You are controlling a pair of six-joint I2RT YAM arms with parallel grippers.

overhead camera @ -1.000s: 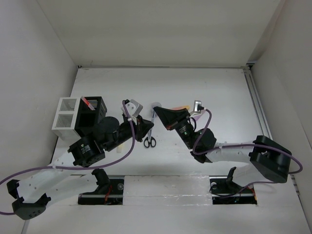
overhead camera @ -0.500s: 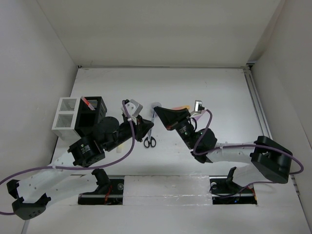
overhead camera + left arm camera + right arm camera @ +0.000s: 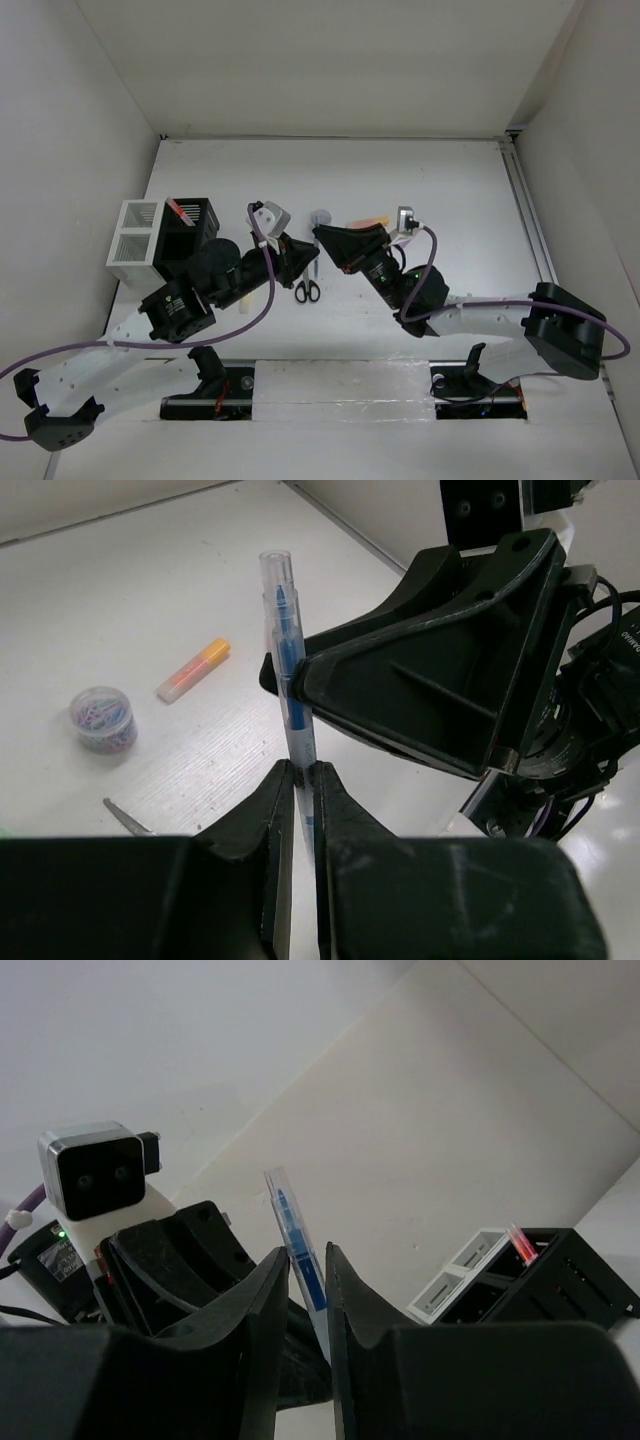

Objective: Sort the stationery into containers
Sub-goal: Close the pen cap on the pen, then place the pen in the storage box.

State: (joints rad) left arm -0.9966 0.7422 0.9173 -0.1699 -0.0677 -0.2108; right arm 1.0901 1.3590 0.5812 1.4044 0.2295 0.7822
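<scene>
Blue pen [image 3: 293,680] lengthwise out of the clamping left jaws, capped nib outward; right jaws astride it, grip indiscernible

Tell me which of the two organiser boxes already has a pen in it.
The black box, right of the white one: a red pen sticks up from it.

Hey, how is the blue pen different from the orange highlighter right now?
The blue pen is held off the table, clamped in the left gripper; the orange highlighter lies flat on the table. The blue pen is long and thin with a clear cap; the orange highlighter is short and stubby. Shared: neither is in the black container or the white container.
</scene>
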